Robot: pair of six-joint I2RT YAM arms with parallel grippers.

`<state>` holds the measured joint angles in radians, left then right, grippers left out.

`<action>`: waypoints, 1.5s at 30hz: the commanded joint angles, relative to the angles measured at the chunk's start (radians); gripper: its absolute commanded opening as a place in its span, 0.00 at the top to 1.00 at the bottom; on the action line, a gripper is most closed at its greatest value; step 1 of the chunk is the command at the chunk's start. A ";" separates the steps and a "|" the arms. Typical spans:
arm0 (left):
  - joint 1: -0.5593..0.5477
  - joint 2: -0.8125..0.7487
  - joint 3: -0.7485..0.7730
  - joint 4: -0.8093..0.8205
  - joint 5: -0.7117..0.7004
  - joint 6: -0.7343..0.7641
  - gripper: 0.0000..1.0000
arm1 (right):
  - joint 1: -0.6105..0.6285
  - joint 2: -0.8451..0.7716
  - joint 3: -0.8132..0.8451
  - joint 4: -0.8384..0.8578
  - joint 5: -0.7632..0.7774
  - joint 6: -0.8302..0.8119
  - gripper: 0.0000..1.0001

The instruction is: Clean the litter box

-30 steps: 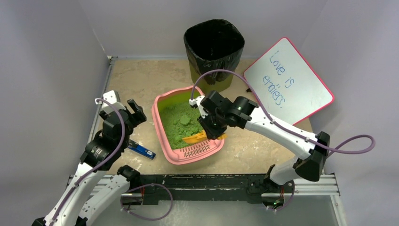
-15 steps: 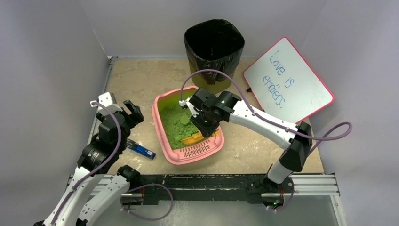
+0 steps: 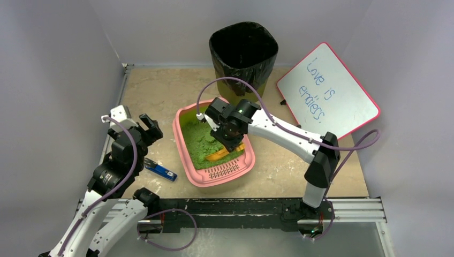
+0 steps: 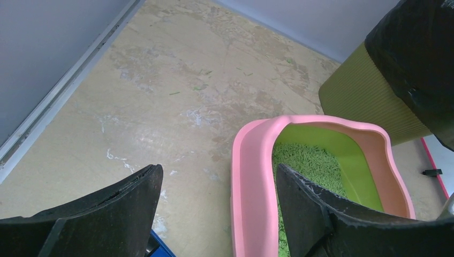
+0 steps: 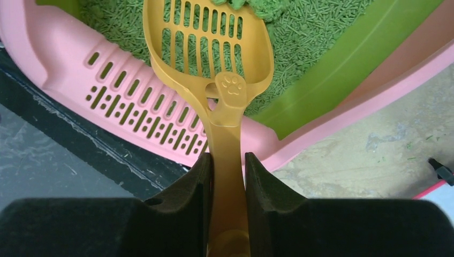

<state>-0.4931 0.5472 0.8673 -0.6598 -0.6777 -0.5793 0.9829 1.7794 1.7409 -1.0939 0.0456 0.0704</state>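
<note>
The pink litter box (image 3: pixel 185 155) sits mid-table, filled with green litter (image 3: pixel 199 140), its slotted grate lip (image 3: pixel 225 171) toward the near edge. My right gripper (image 3: pixel 231 141) hangs over the box, shut on the handle of an orange slotted scoop (image 3: pixel 220 157). In the right wrist view the scoop (image 5: pixel 209 43) lies over the litter (image 5: pixel 321 32) with a green clump (image 5: pixel 251 6) at its far tip, its handle pinched in the gripper (image 5: pixel 227 158). My left gripper (image 3: pixel 151 126) stands open to the left of the box. In its own view the pink rim (image 4: pixel 251 176) lies beyond this gripper's fingers.
A tall olive bin with a black bag (image 3: pixel 243 53) stands behind the box. A pink-framed whiteboard (image 3: pixel 329 91) leans at the back right. A blue object (image 3: pixel 160 170) lies on the table left of the box. A black rail (image 3: pixel 230 206) runs along the near edge.
My right arm has swung left and farther over the litter box, carrying the scoop with it. The left gripper has shifted slightly and stays open.
</note>
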 commanded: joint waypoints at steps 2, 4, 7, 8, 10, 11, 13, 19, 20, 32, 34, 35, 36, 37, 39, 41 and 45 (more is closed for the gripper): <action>0.002 -0.008 -0.001 0.032 -0.026 0.019 0.23 | -0.003 0.009 0.012 -0.011 0.155 -0.020 1.00; 0.002 -0.010 -0.001 0.031 -0.029 0.018 0.23 | -0.003 0.003 -0.006 -0.007 0.191 -0.021 1.00; 0.002 -0.010 -0.002 0.029 -0.031 0.016 0.23 | -0.003 -0.021 -0.049 0.036 0.213 -0.036 1.00; 0.002 -0.012 -0.003 0.031 -0.031 0.017 0.23 | -0.003 -0.034 -0.069 0.063 0.212 -0.046 1.00; 0.002 -0.008 -0.003 0.031 -0.031 0.016 0.23 | -0.003 -0.061 -0.125 0.131 0.212 -0.063 1.00; 0.002 -0.006 -0.002 0.031 -0.031 0.016 0.23 | -0.003 -0.074 -0.155 0.171 0.209 -0.065 1.00; 0.003 -0.003 -0.001 0.028 -0.031 0.016 0.23 | -0.003 -0.107 -0.232 0.255 0.208 -0.115 1.00; 0.002 -0.010 -0.001 0.028 -0.032 0.013 0.23 | -0.003 -0.206 -0.438 0.539 0.183 -0.171 1.00; 0.002 -0.010 -0.001 0.028 -0.031 0.013 0.23 | -0.003 -0.218 -0.464 0.570 0.189 -0.174 1.00; 0.002 -0.006 -0.001 0.028 -0.029 0.013 0.23 | -0.003 -0.229 -0.632 0.818 0.190 -0.226 1.00; 0.002 -0.008 -0.001 0.028 -0.029 0.013 0.23 | -0.003 -0.239 -0.658 0.857 0.185 -0.231 1.00; 0.002 -0.006 -0.002 0.028 -0.029 0.013 0.23 | -0.003 -0.246 -0.672 0.873 0.184 -0.233 1.00; 0.002 -0.006 -0.001 0.028 -0.029 0.014 0.23 | -0.003 -0.256 -0.684 0.889 0.185 -0.233 1.00; 0.002 -0.006 -0.001 0.029 -0.029 0.015 0.23 | -0.003 -0.268 -0.701 0.908 0.188 -0.234 1.00; 0.002 -0.005 -0.001 0.027 -0.029 0.013 0.23 | -0.003 -0.296 -0.735 0.936 0.194 -0.236 1.00; 0.002 -0.005 -0.002 0.028 -0.029 0.013 0.23 | -0.003 -0.332 -0.773 0.965 0.195 -0.242 1.00; 0.002 0.001 -0.002 0.027 -0.029 0.014 0.22 | -0.003 -0.409 -0.836 1.002 0.201 -0.261 1.00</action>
<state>-0.4931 0.5438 0.8673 -0.6601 -0.6891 -0.5800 0.9894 1.4425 0.9451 -0.2047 0.1932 -0.1581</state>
